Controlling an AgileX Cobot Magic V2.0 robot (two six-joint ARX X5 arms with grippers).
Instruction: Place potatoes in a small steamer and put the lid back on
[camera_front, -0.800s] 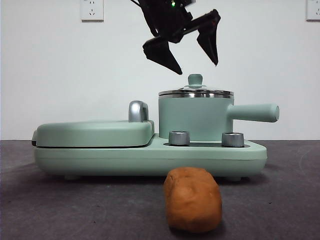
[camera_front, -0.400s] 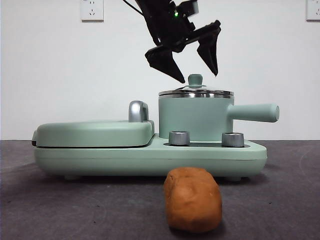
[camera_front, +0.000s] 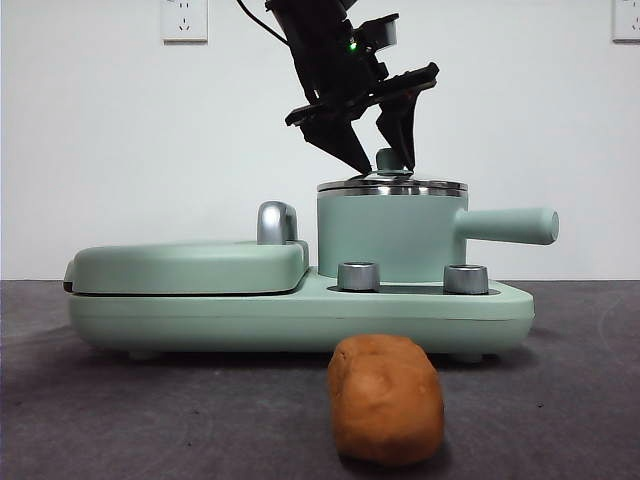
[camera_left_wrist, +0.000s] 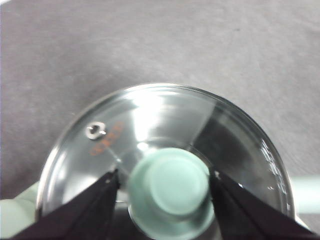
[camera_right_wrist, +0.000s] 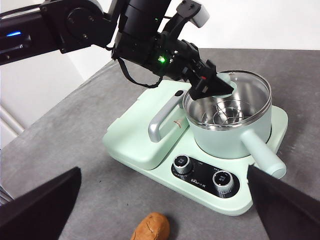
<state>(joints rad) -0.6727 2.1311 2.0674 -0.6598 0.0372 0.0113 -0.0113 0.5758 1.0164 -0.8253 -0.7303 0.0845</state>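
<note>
The small steamer (camera_front: 390, 235) (camera_right_wrist: 231, 134) stands on the right half of a mint-green cooker base, its handle pointing right. The glass lid (camera_front: 392, 186) (camera_left_wrist: 150, 125) (camera_right_wrist: 250, 80) sits on it. My left gripper (camera_front: 385, 160) (camera_left_wrist: 165, 176) (camera_right_wrist: 211, 84) is down over the lid, open, with one jaw on each side of the green knob (camera_left_wrist: 170, 187). The right jaw looks nearly against the knob. The orange-brown potato (camera_front: 386, 398) (camera_right_wrist: 151, 226) lies on the table in front of the cooker. My right gripper (camera_right_wrist: 164, 172) hangs open high above the table's near side.
A flat green griddle (camera_front: 190, 265) (camera_right_wrist: 140, 130) with a chrome handle (camera_front: 275, 222) fills the cooker's left half. Two steel dials (camera_front: 358, 276) (camera_front: 465, 278) stand on the base in front of the steamer. The dark grey table (camera_front: 560, 400) spreads around it.
My left gripper has come down from above the steamer to the lid's knob, and its jaws have drawn closer together around it. Lid, steamer and potato have not moved.
</note>
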